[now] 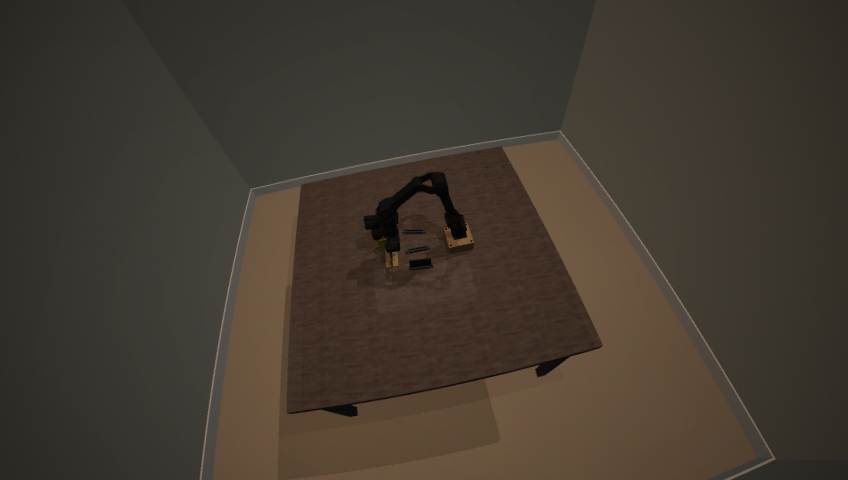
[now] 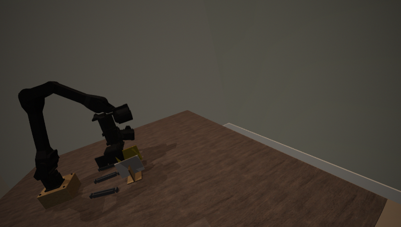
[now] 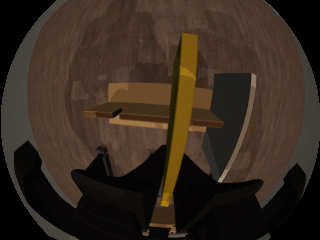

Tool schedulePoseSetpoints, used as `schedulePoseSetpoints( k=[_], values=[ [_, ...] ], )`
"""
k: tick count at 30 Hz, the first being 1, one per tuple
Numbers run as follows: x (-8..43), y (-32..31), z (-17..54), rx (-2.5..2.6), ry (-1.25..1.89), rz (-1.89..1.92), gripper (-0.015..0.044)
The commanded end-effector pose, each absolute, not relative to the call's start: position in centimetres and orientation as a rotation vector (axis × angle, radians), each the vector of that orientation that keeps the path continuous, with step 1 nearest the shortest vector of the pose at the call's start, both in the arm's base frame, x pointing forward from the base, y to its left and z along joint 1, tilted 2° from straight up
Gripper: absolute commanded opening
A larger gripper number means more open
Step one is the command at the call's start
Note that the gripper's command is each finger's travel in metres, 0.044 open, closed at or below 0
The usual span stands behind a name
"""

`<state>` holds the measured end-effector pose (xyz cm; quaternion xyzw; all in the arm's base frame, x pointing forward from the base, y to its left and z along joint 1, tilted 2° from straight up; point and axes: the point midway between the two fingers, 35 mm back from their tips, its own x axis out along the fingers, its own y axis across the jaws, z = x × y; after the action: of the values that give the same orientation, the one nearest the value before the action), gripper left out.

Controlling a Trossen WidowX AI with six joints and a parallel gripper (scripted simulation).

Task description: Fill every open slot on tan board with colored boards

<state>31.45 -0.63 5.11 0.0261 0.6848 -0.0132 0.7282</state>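
The tan board (image 2: 131, 173) (image 3: 145, 111) stands upright on its base. The grey-white board (image 2: 125, 166) (image 3: 231, 112) stands crosswise to it at one side. My gripper (image 1: 392, 245) (image 2: 119, 158) (image 3: 168, 150) is shut on the yellow board (image 1: 382, 243) (image 2: 131, 153) (image 3: 183, 95). The yellow board is upright and crosses the tan board at the middle in the wrist view. Its notch and lower edge are hidden, so I cannot tell how deep it sits. An open slot shows at the tan board's left in the wrist view. A dark board (image 1: 420, 263) (image 2: 99, 162) stands in its holder.
Two holders (image 1: 417, 249) (image 1: 413, 231) between the arm's base and the tan board hold no board; they also show in the exterior view (image 2: 106, 178) (image 2: 104, 193). The arm's wooden base block (image 1: 460, 243) (image 2: 60, 195) stands beyond them.
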Motion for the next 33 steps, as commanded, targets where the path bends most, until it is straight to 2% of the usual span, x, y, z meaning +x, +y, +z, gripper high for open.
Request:
schedulePoseSetpoints(
  k=[1,33],
  values=[
    [31.32,-0.66,5.00,0.065,1.512,-0.035,0.0000],
    [31.41,-0.69,4.81,0.052,1.512,-0.023,0.0000]
  ],
)
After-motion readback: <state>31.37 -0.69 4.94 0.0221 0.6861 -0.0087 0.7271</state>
